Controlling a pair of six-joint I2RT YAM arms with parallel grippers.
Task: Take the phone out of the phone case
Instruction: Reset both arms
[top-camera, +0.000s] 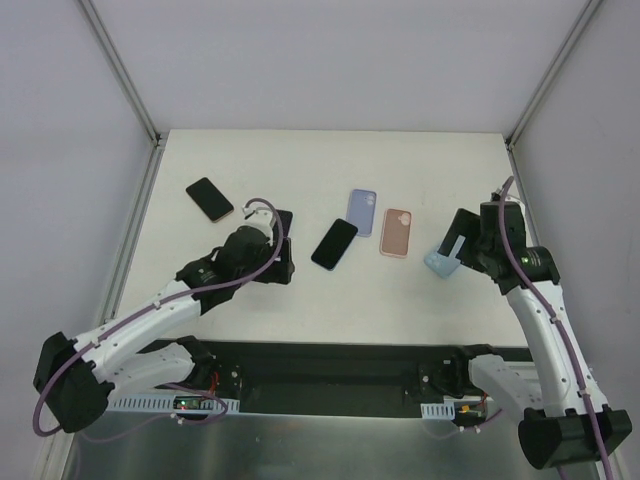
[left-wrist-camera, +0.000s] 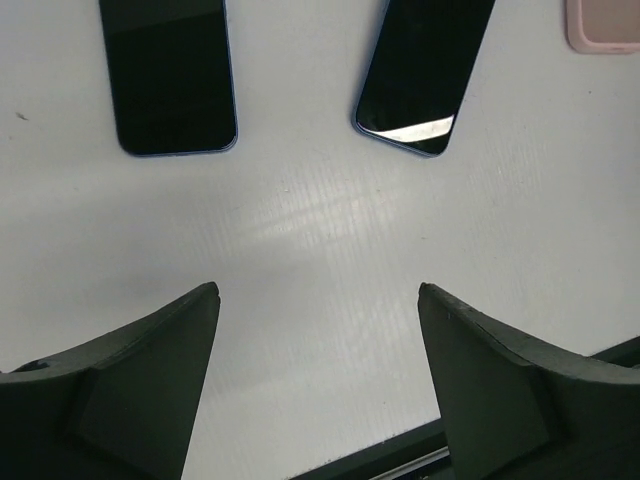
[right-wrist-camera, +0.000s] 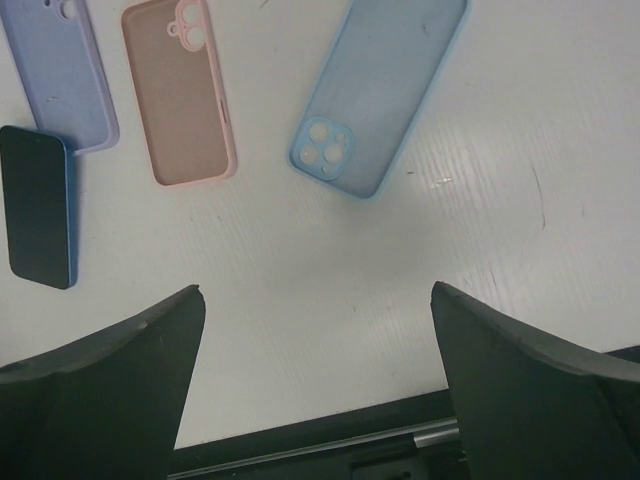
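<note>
White table (top-camera: 330, 160) carries three phones and three cases, all lying flat. Nearest the left gripper (left-wrist-camera: 316, 300) is the left phone (left-wrist-camera: 170, 75), dark screen up, just beyond the fingertips; in the top view the gripper's body hides part of it. To its right lies the centre phone (left-wrist-camera: 425, 70), also screen up and angled, with a blue edge that shows in the right wrist view. The far phone (top-camera: 209, 199) sits apart toward the table's far left, its rim pinkish; whether that rim is a case cannot be told. Right of the centre phone are the lilac case (right-wrist-camera: 60, 75) and then the pink case (right-wrist-camera: 180, 90), near each other but not touching, the pink one hollow side up with nothing in it. The blue case (right-wrist-camera: 385, 90) lies further right, tilted, also hollow side up and bare, just ahead of the right gripper (right-wrist-camera: 318, 295). Both grippers hang well above the table with jaws spread wide and nothing between them; neither touches a phone or a case.
</note>
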